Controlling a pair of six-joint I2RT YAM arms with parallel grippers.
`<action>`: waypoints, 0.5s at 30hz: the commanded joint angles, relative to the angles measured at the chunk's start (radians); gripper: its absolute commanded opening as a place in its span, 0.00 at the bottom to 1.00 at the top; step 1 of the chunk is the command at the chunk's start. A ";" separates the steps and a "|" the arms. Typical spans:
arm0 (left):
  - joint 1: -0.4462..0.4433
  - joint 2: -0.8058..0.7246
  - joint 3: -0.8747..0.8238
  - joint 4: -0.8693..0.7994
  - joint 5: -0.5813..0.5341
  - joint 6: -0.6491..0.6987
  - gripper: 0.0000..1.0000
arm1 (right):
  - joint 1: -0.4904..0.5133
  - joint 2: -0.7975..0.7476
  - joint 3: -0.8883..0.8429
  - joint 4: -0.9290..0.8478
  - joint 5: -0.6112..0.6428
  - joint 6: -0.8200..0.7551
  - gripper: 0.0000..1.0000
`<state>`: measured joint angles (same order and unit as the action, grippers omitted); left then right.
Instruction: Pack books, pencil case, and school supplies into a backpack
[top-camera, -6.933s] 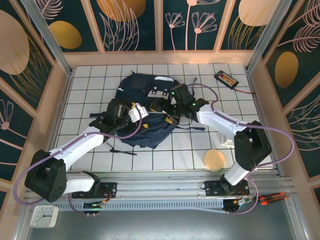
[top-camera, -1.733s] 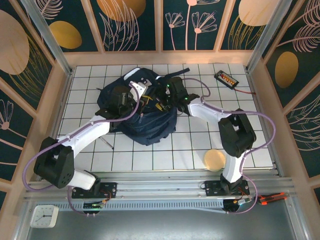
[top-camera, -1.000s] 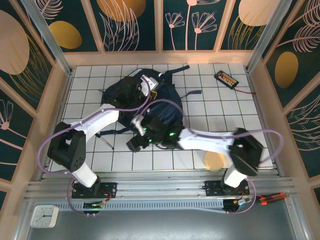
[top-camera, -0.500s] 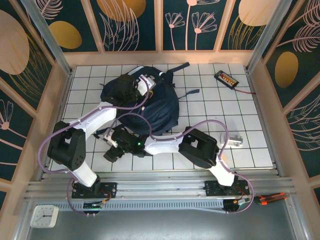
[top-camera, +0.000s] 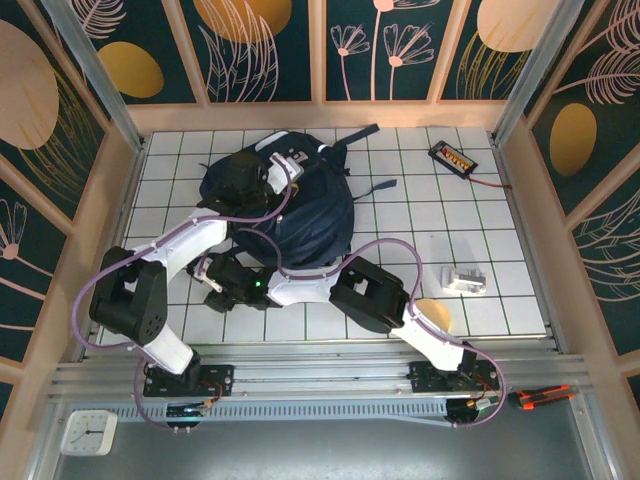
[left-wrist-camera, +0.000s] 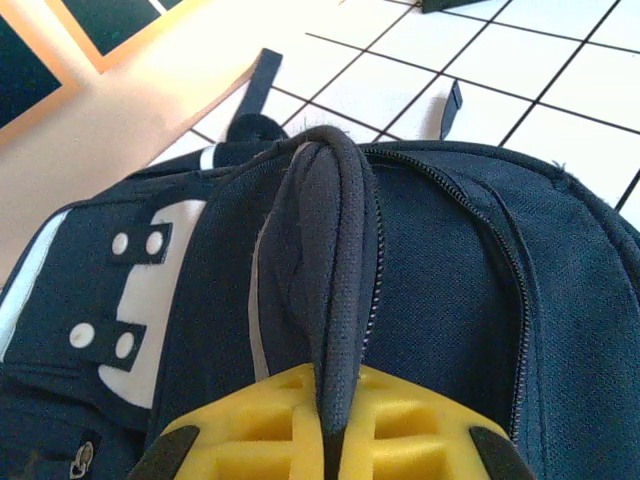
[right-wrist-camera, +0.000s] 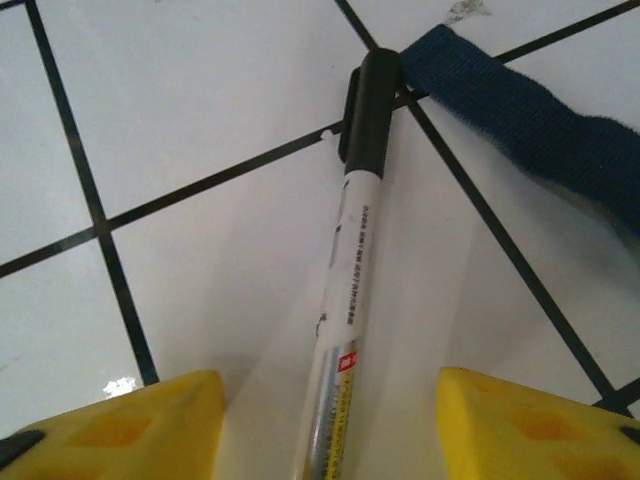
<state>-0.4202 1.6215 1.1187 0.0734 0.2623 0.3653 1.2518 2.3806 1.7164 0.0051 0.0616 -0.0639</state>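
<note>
While the left gripper clamps the edge of the backpack's opening, contents hidden, the right gripper straddles the pen, fingers spread.

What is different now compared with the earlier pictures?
The right gripper left the backpack and swung to the near left, jaws now open astride the pen. The left gripper has closed on the edge of the backpack's opening. The black device has not moved.
</note>
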 joint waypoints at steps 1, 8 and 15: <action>0.018 -0.040 -0.010 0.075 0.006 0.013 0.00 | -0.005 0.023 -0.018 -0.091 0.020 -0.045 0.36; 0.021 -0.031 0.006 0.073 0.009 0.011 0.00 | -0.003 -0.134 -0.191 -0.034 0.040 -0.049 0.10; 0.021 -0.018 0.014 0.062 -0.003 0.014 0.00 | -0.028 -0.409 -0.396 -0.034 0.024 0.022 0.05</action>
<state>-0.4141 1.6176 1.1122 0.0784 0.2619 0.3653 1.2362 2.1002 1.3712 0.0025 0.0788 -0.0807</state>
